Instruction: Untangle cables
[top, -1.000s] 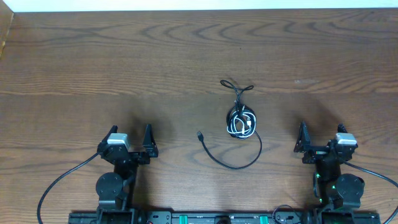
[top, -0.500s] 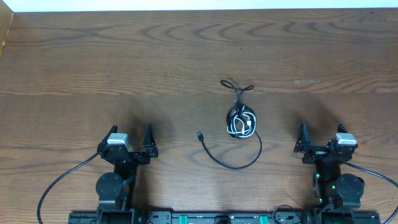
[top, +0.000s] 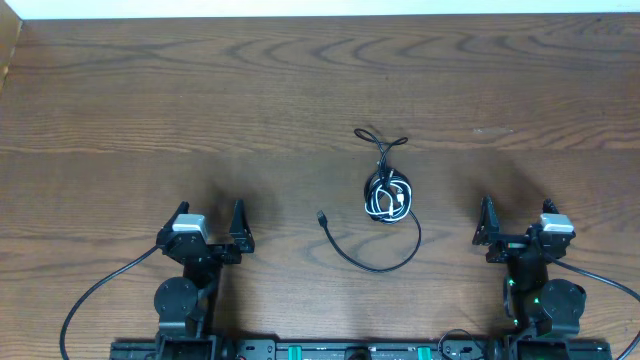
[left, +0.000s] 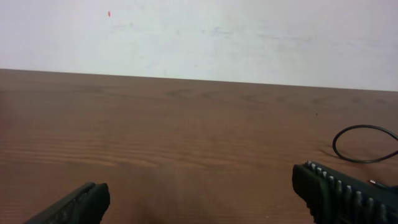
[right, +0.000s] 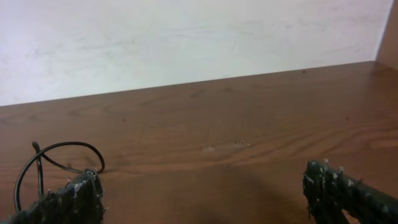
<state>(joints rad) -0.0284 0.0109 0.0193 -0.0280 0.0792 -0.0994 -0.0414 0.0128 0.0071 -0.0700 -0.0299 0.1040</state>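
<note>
Black-and-white cables (top: 387, 195) in a tangled coil, mid-table, one end trailing.

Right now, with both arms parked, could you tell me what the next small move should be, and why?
Probably reach the left gripper toward the loose plug end of the coiled cables: it lies out on its own, on that arm's side, and the jaws are open and empty.

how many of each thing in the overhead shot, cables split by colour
white cable: 1
black cables: 2, though they are hard to separate where coiled
open grippers: 2 (left gripper, right gripper)
total: 5
</note>
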